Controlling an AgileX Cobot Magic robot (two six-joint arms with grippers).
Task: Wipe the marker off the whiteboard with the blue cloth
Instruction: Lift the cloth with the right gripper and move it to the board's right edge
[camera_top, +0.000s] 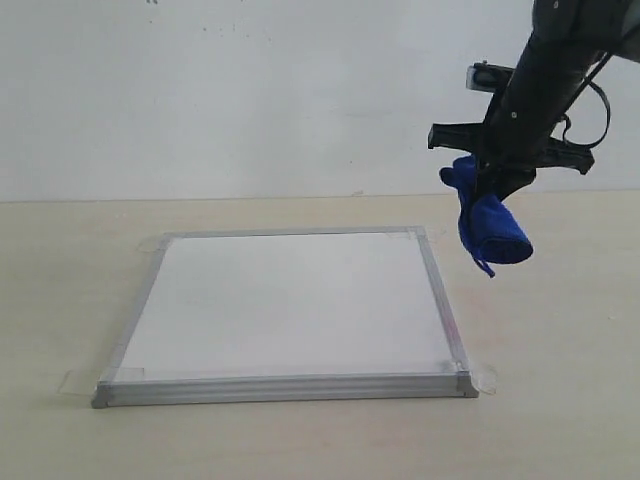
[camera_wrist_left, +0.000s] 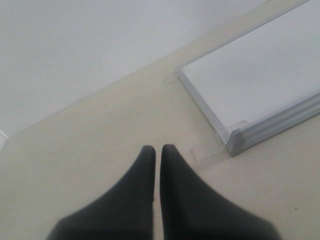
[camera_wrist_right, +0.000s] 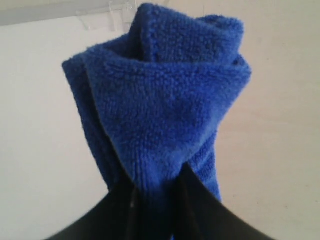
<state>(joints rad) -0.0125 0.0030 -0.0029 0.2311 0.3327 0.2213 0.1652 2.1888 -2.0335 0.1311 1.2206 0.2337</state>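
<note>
The whiteboard (camera_top: 290, 300) lies flat on the table, silver-framed, and its surface looks plain white; I see no red marker lines on it. My right gripper (camera_top: 495, 185) hangs in the air above the table just past the board's far right corner, shut on the blue cloth (camera_top: 490, 228), which dangles bunched below it. In the right wrist view the blue cloth (camera_wrist_right: 160, 110) fills the middle, pinched between the fingers of the right gripper (camera_wrist_right: 157, 182). My left gripper (camera_wrist_left: 157, 148) is shut on nothing, well above the table off to the left of the whiteboard (camera_wrist_left: 260, 75).
Clear tape tabs (camera_top: 485, 378) hold the board's corners to the beige table (camera_top: 560, 400); one tape tab (camera_wrist_left: 205, 150) shows just beyond the left fingertips in the left wrist view. A white wall (camera_top: 250, 90) rises behind the table. The left arm is outside the exterior view.
</note>
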